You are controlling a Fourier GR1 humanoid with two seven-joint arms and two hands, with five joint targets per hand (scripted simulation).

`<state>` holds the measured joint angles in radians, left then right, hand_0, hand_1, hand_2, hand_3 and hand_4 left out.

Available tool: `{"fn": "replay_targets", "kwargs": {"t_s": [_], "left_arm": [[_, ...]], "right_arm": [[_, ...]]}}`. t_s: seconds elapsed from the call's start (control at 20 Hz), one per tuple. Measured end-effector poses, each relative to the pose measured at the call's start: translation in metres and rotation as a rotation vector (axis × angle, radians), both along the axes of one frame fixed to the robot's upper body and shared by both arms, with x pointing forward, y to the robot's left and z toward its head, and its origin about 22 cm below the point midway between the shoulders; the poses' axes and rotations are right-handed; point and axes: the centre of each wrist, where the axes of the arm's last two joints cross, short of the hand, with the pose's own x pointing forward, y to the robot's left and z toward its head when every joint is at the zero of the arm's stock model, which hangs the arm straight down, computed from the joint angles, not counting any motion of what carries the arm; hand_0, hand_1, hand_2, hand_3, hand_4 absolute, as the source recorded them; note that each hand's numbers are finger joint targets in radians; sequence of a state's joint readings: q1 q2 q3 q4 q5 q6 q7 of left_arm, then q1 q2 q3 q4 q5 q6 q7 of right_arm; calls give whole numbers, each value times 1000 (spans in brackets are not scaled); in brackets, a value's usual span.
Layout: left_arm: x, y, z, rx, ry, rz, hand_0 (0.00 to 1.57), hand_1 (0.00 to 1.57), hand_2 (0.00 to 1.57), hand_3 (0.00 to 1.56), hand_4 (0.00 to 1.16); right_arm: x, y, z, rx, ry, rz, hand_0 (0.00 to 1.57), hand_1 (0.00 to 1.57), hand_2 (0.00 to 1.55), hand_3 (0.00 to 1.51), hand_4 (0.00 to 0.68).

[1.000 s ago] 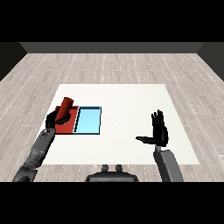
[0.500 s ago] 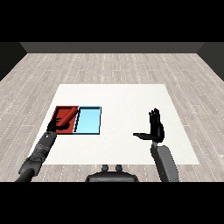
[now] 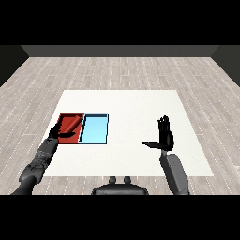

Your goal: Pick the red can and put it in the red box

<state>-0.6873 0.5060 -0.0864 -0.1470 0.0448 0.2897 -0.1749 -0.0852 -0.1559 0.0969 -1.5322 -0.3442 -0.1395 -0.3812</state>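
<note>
A: Where's the can?

B: Inside the red tray (image 3: 72,115), as far as I can judge. A brighter red patch lies slantwise on the tray floor, and I take that for the can (image 3: 71,123). Red on red, so its outline is hard to make out.

A: And the left hand (image 3: 57,132)?

B: At the tray's near left corner, touching or overlapping the rim, just beside that patch. Whether it grips the can or has let go, I can't tell from here.

A: The right hand (image 3: 164,136)?

B: Well apart, over the bare table (image 3: 140,105) on the right. It stands upright, fingers straight, thumb out to the side, holding nothing.

A: So what step is this?

B: The release, I'd say, or just past it. The job looks nearly done.

A: How to finish it well?

B: If the hand does hold the can, let it rest on the tray floor before opening. Then lift the hand straight up and back toward the near left, so nothing knocks the can sideways over the wall into the blue tray (image 3: 96,130) next door. A can on its side may roll, so go slowly. The right hand need not move
</note>
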Motion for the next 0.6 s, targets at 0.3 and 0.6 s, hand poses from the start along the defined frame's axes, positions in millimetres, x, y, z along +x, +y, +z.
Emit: {"fn": "replay_targets", "kwargs": {"t_s": [0.3,0.6], "left_arm": [[26,-22,24,-317,-486,-110,0,0,0,0,0],[33,-83,13,-644,-854,-297,0,0,0,0,0]], "right_arm": [[-1,0,3,12,-16,28,0,0,0,0,0],[-4,-4,-1,-25,-26,50,0,0,0,0,0]]}}
